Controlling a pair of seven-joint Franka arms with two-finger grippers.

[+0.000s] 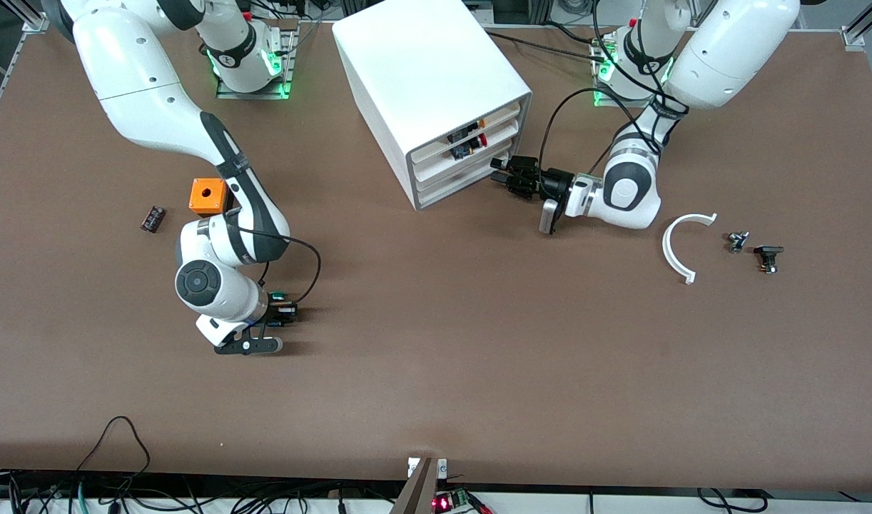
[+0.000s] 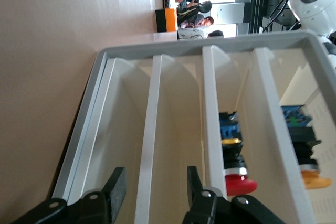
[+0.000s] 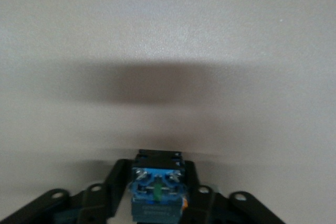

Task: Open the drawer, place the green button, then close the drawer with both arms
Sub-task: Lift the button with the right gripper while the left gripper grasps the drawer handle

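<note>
So I am looking at the table (image 1: pixel 436 371) with the white cabinet (image 1: pixel 422 78) standing on it near the arms' bases, its four drawer fronts facing the left arm's end. The left arm (image 1: pixel 693 64) is reaching toward those fronts, and the left gripper (image 1: pixel 499 178) is sitting at the second drawer (image 1: pixel 472 182) from the bottom; in the left wrist view its fingers (image 2: pixel 116 190) are straddling the drawer's front edge with a gap showing on either side, so they are not clenched on it. The drawer above is showing a red-capped part (image 2: pixel 239 184).

The right arm (image 1: pixel 158 107) is bending down toward the table, nearer to the front camera than the orange box (image 1: pixel 208 196). The right gripper (image 1: pixel 287 312) is sitting low at the table surface, clamped on the button (image 1: pixel 279 303). In the right wrist view the button (image 3: pixel 156 192) is lying between the fingers with its blue base toward the camera, so its long axis is running along the fingers; the green cap is barely peeking out in the front view.

A white curved piece (image 1: pixel 682 246) is lying toward the left arm's end.
</note>
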